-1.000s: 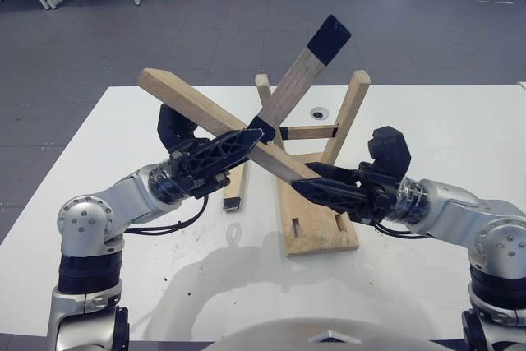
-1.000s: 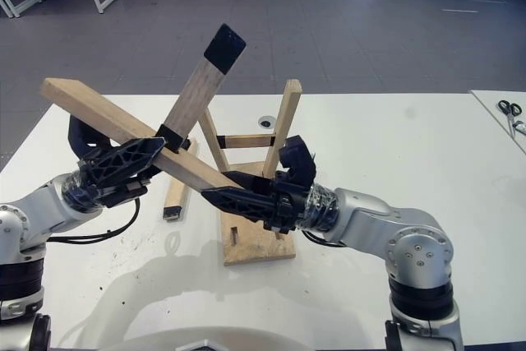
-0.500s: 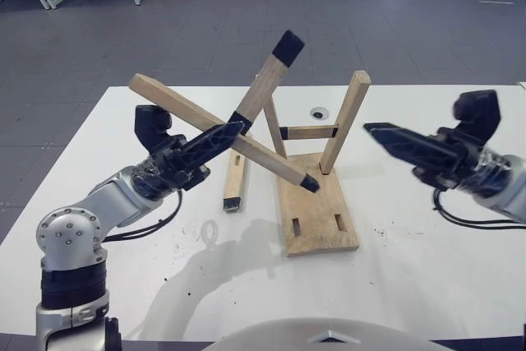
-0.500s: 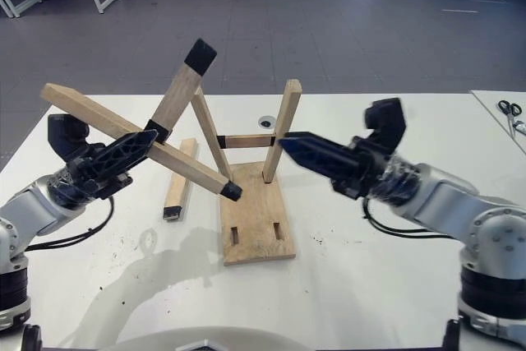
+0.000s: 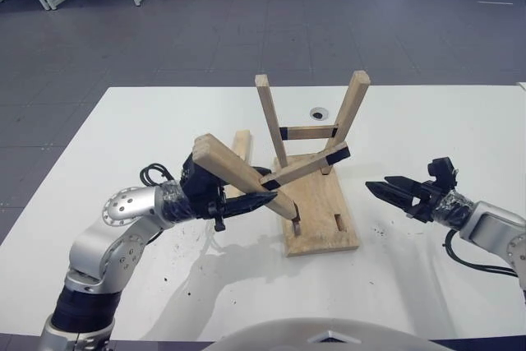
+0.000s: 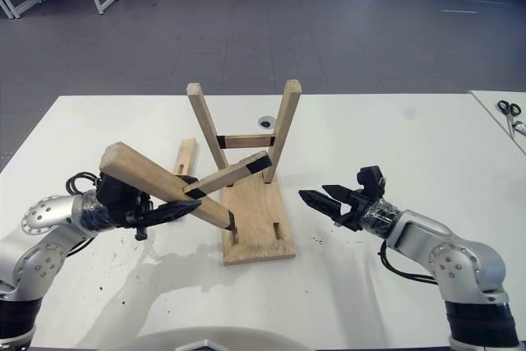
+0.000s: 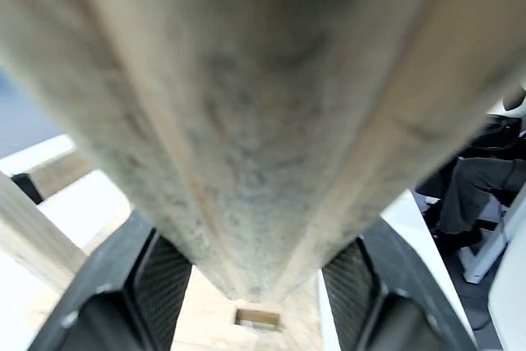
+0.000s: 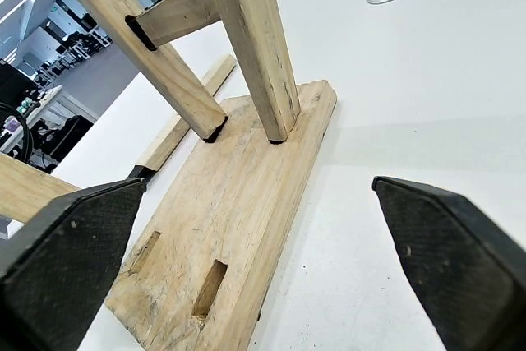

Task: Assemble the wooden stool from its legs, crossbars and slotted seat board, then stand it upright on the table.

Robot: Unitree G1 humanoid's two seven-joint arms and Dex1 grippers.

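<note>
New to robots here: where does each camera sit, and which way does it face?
Left eye view: on the head, looking down at the seat board; left pincer and right pincer show.
Right eye view: beside it, same scene.
Left wrist view: left wrist, looking along the held leg; own fingers show.
Right wrist view: right wrist, facing the standing legs; own fingers show.
All share the seat board.

Bright, even overhead light washes the white table (image 5: pixel 427 129) almost to glare, while the grey floor (image 5: pixel 205 30) across the top of the frame lies dimmer. The seat board (image 5: pixel 319 207) casts only a thin, soft shadow at its near edge; the leg (image 7: pixel 263 121) against the left wrist camera sits in shade.
</note>
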